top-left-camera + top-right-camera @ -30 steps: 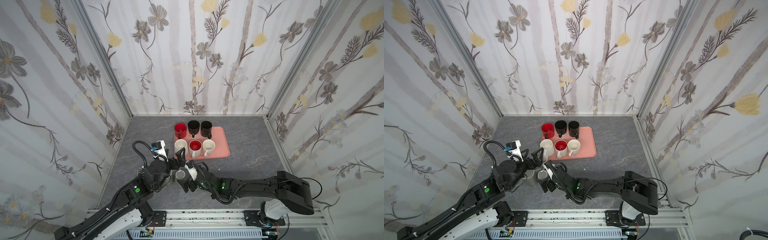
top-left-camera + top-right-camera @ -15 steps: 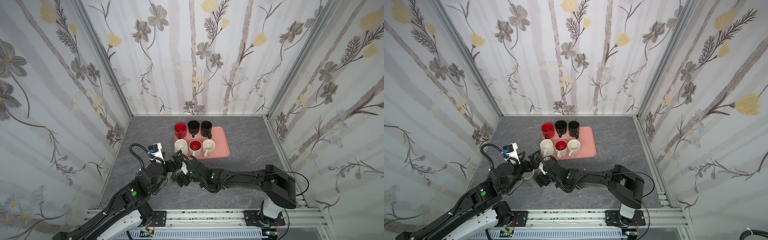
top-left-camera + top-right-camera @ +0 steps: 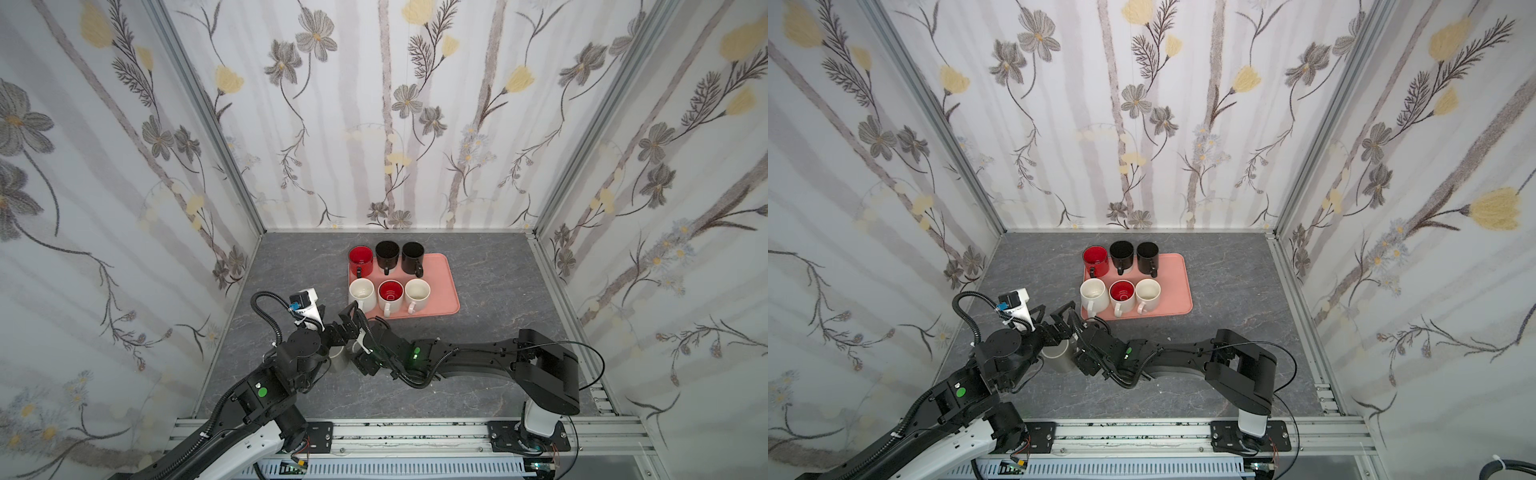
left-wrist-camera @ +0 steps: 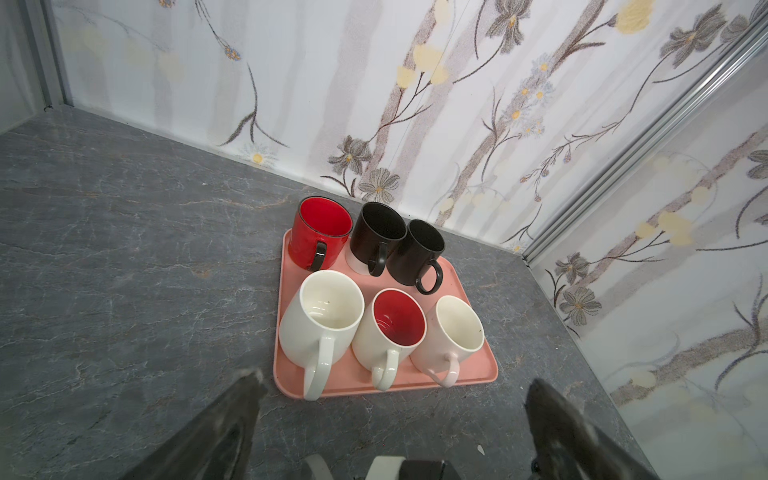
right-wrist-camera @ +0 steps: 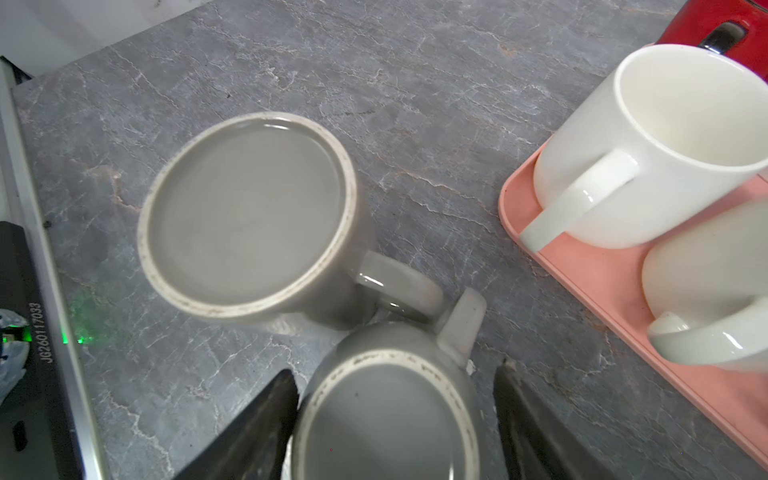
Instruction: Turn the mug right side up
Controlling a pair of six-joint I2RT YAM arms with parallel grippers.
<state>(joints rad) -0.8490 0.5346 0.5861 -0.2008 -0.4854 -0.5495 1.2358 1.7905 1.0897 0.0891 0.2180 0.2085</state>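
Right end effector (image 5: 395, 370): jaws partly open, straddling the inverted grey mug (image 5: 386, 419) on the bench (image 5: 415, 104). One finger (image 5: 266, 415) appears to touch its wall; the opposite finger stands just clear. Not gripped. Second grey mug (image 5: 245, 208), also base-up, just beside. Left end effector (image 4: 395, 378): wide, holding nothing.
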